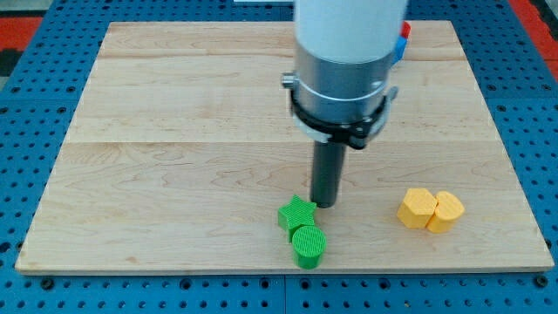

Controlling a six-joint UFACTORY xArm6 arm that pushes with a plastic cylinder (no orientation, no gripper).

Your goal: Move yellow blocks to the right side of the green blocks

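The wooden board [174, 105] fills most of the view, lying on a blue perforated table [26, 288]. The arm's white and grey body [344, 61] hangs over the board's upper middle, partly hiding a red block [404, 31] and a blue block [400, 49] at the view's top. There is no pincer here — only a straight dark rod, so nothing is clamped or held. My tip [324, 205] sits on the board just to the right of the green star block [296, 214], close enough that contact cannot be judged. The green round block [308, 246] touches the star from below. Two yellow blocks [431, 209] — pressed together — lie well apart to the view's right.
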